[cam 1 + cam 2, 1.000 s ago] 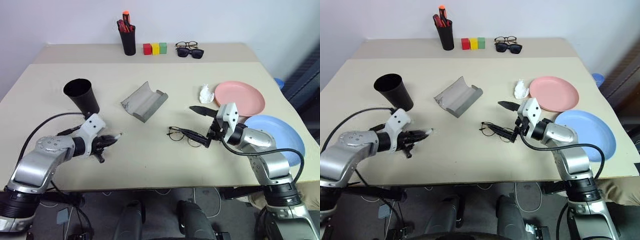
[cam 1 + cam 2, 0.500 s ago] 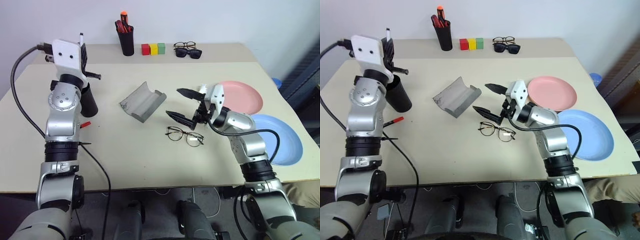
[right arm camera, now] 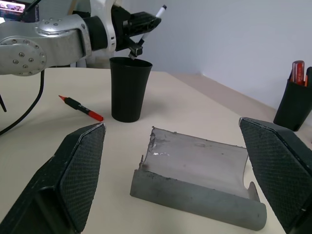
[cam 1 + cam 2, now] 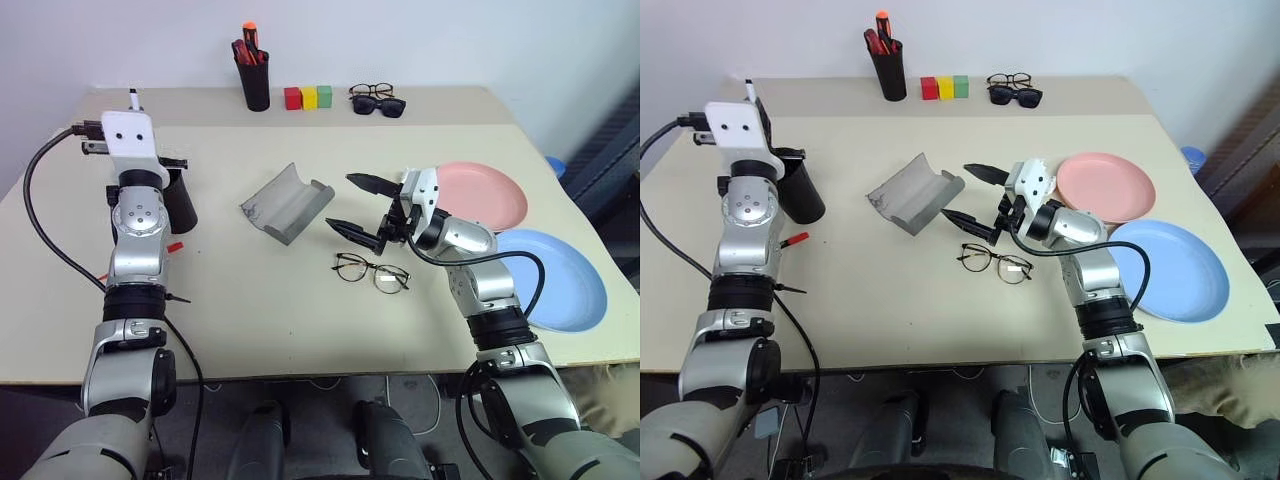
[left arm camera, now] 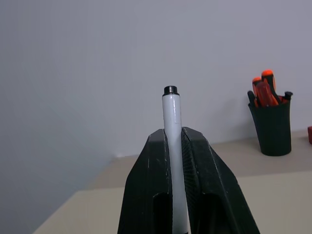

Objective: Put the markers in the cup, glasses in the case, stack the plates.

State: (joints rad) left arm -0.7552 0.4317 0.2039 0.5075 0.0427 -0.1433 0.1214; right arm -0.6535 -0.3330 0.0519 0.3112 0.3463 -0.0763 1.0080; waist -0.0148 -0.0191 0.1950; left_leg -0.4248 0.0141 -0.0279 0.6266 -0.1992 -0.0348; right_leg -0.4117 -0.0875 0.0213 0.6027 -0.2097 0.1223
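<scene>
White plastic shows between the fingers of the left gripper [image 5: 171,146], which pinches a slim white marker [image 5: 171,117] with a black tip and holds it raised just above the black cup [image 3: 128,87], pointing upward. By my reading this marker is about to go in but is not yet in the cup. A second marker [image 4: 792,240], red with a black section, lies on the table [image 4: 300,310] below that gripper, beside the cup's foot. The right gripper [image 4: 362,205] stands wide and empty, hovering just above the wire-framed glasses [image 4: 372,271], with the grey case [image 4: 287,203] lying open beyond its fingertips. The glasses are not yet picked up, so that step remains. The pink plate [image 4: 490,195] and the blue plate [image 4: 560,275] lie side by side behind that arm, unstacked.
</scene>
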